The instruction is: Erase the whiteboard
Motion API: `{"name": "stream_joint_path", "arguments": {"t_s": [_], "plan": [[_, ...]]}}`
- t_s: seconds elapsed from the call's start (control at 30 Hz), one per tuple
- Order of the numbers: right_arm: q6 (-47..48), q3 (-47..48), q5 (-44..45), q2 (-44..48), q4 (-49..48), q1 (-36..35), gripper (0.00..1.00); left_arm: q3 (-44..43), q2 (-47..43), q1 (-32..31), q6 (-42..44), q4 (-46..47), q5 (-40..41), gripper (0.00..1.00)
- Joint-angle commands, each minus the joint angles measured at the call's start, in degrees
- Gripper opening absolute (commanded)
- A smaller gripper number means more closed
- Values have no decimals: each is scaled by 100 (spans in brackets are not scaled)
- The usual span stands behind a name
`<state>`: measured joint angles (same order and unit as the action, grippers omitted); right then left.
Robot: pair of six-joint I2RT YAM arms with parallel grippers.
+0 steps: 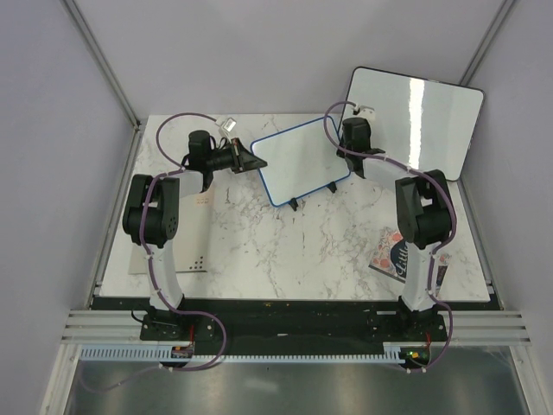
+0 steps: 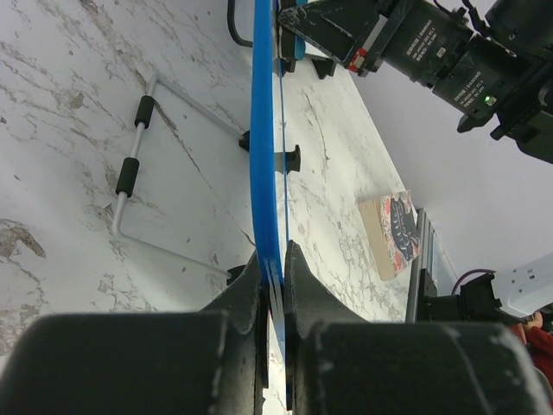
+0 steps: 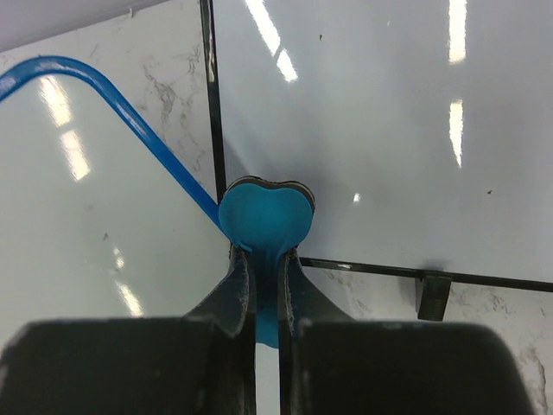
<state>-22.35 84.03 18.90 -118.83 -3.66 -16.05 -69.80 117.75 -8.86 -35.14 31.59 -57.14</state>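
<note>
Bright, even overhead light fills all three views; shadows on the marble counter [image 1: 328, 251] are soft and faint; white glare streaks cross the black-framed whiteboard [image 1: 436, 130] in the top and right wrist views; paler streaks lie on the blue-framed whiteboard [image 3: 86, 259]; the near jaws in both wrist views are dark and blurred; the top view is sharp.

Lab test booth, grey walls [image 1: 43, 104], marble table [image 1: 285, 251]

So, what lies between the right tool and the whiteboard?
A blue eraser, clamped in the right tool, at the whiteboard edge; right wrist view.
</note>
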Motion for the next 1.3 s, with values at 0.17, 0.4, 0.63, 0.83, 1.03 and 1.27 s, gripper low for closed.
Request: {"name": "stream_joint_path", "arguments": {"t_s": [0.17,0.4,0.63,0.83,1.03,1.27], "plan": [[205,-844,-422,-9,1175,-643,0,125,195,-573,1219,-444,-675,2],[143,-766,-422,-52,1104,-1285,0,125,195,-581,1220,-444,-675,2],[20,-537,-720,-264,693,-1620,0,133,169,-599,1228,-444,-684,2],[152,-300,-932,-308,480,-1717,0,133,169,-608,1255,-470,-684,2],[275,-53,-273,-405,691,-1471,0,116,178,-599,1264,-488,-675,2],[292,-272,-70,-255,700,-812,0,116,186,-608,1272,-496,-666,2]]}}
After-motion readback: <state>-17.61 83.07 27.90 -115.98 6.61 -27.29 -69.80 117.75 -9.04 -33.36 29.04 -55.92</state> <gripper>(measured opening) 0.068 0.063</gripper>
